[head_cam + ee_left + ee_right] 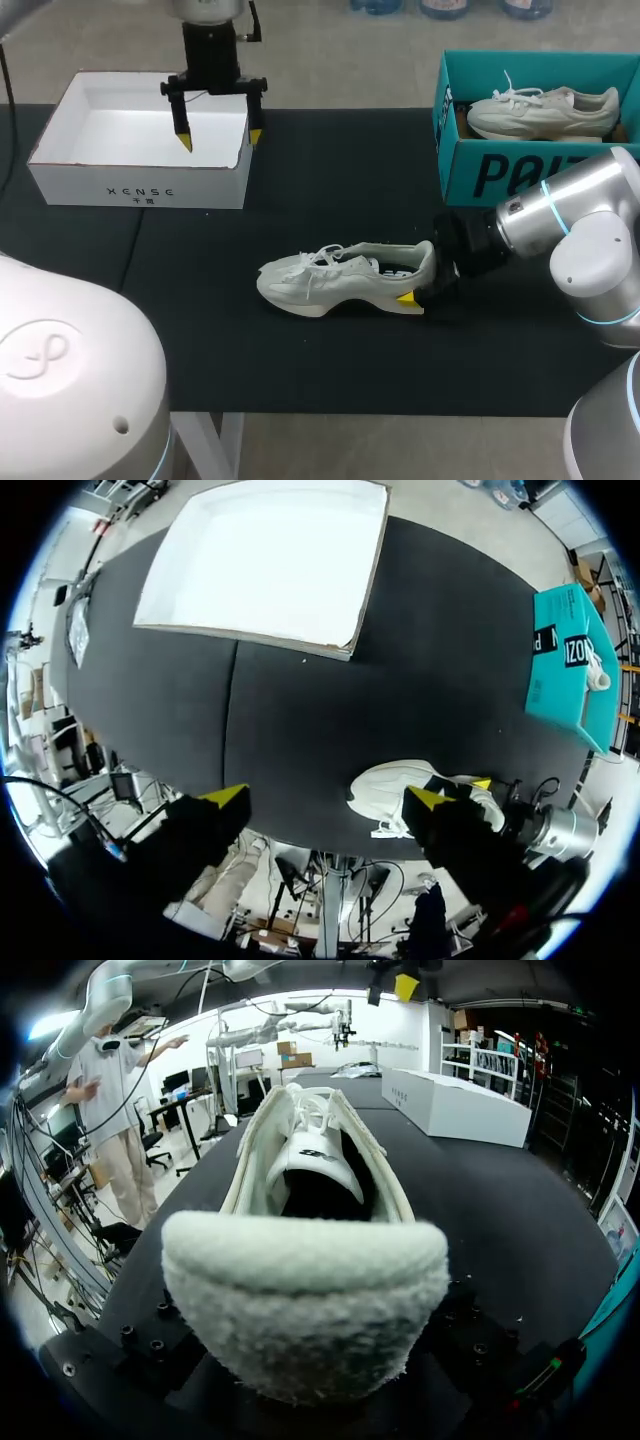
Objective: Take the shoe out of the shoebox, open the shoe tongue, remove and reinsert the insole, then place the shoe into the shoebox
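Black table mat (330, 170) holds the white shoe (330, 280) at its middle, outside the teal shoebox (470, 170); right gripper (422, 286) clamps its heel. Left gripper (220, 139) hangs wide open, empty, over 1 white box (140, 190).

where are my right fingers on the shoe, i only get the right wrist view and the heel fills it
observer: The right gripper is shut on the heel of the shoe, with one yellow tip on the near side and the other on the far side.
operator: is the left gripper near it
observer: No, the left gripper hangs open over the right end of the white shoebox, apart from the shoe.
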Tool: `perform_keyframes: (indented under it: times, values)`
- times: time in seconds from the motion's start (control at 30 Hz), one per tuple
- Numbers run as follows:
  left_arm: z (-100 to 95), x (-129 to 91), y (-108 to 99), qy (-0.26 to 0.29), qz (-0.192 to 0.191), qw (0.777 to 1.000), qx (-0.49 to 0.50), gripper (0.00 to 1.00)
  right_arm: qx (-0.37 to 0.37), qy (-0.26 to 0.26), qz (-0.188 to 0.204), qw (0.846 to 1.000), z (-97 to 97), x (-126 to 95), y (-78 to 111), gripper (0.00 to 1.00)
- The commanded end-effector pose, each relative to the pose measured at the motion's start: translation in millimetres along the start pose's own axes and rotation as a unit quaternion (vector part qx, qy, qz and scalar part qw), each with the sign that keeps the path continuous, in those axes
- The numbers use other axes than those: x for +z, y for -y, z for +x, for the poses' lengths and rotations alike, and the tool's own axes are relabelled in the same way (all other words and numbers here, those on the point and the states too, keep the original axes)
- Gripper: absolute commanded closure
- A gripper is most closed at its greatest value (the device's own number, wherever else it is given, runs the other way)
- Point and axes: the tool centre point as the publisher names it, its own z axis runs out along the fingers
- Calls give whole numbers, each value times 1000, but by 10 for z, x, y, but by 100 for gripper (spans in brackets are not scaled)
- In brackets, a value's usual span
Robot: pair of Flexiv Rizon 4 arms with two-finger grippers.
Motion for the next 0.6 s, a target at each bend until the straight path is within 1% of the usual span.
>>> perform_keyframes:
  times: [0.03,0.07,0.2,0.33,0.4,0.5,0.57,0.6]
  values:
    - [220,-64,-260,42,11,999,-4,0,0,1,1,1000,-7,77,31,100]
    - [266,-51,-316,47,11,999,-3,0,0,1,1,1000,-7,77,31,100]
    - [463,-2,-574,49,30,998,14,0,0,1,1,1000,-7,77,31,100]
    - [705,62,-806,61,45,996,46,0,0,1,1,1000,-7,77,31,100]
    - [788,108,-864,58,52,995,56,0,0,1,1,1000,-7,77,31,100]
    - [843,204,-880,54,57,994,72,0,0,1,1,1000,-7,77,31,100]
    - [880,268,-896,58,70,992,82,0,0,1,1,1000,-7,77,31,100]
    - [897,309,-906,51,69,993,86,0,0,1,1,1000,-7,77,31,100]
